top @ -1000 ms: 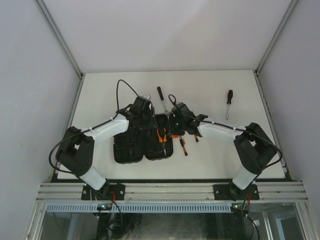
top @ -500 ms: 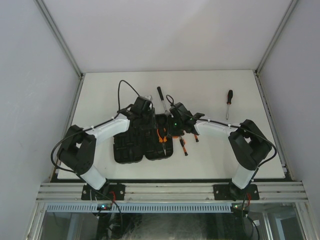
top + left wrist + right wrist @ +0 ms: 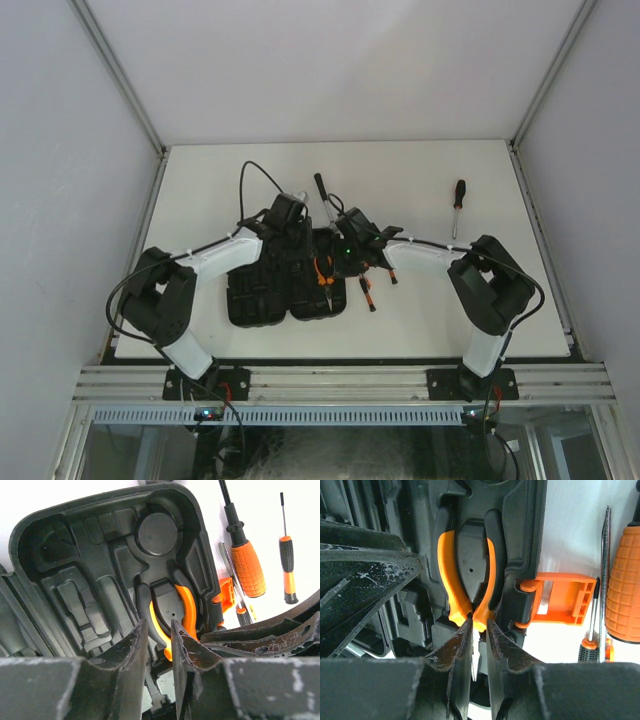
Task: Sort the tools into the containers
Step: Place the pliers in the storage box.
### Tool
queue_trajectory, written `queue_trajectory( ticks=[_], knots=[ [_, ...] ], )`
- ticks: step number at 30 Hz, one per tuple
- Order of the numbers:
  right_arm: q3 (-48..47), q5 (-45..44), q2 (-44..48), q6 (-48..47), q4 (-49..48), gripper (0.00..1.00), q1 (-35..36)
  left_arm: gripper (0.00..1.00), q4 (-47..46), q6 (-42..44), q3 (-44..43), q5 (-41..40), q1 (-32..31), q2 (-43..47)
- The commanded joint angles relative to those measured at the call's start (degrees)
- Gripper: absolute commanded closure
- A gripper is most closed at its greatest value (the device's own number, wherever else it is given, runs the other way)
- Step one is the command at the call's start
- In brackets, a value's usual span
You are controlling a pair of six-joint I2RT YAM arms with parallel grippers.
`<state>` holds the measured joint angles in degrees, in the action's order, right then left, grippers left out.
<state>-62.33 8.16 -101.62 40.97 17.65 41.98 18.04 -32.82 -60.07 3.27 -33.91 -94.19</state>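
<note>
left gripper (image 3: 159, 626): narrowly parted astride one handle of orange-handled pliers (image 3: 447, 565) | right gripper (image 3: 478, 625): narrowly parted at their pivot | pliers seated in tool case (image 3: 75, 580) | pinching: cannot tell

orange-handled pliers (image 3: 449, 575), black case (image 3: 75, 555)

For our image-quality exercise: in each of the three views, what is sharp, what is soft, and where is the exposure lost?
Top external: even light, faint shadows, the black case a detail-less mass. Left wrist: fingers soft, pliers sharp, table blown white. Right wrist: fingers blurred, orange latch crisp.
</note>
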Motion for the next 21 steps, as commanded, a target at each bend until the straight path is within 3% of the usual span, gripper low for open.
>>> queue_trajectory(
  ticks=[1, 21],
  knots=[
    [-2.5, -1.1, -0.8, -0.1, 0.6, 0.84, -0.1, 0.71, -1.6, 1.2, -0.7, 0.6, -0.4, 0.0],
    [-4.9, -7.1, -4.2, -1.1, 6.6, 0.90, 1.8, 0.77, 1.7, 0.3, -1.7, -1.9, -1.8, -1.9]
  ],
)
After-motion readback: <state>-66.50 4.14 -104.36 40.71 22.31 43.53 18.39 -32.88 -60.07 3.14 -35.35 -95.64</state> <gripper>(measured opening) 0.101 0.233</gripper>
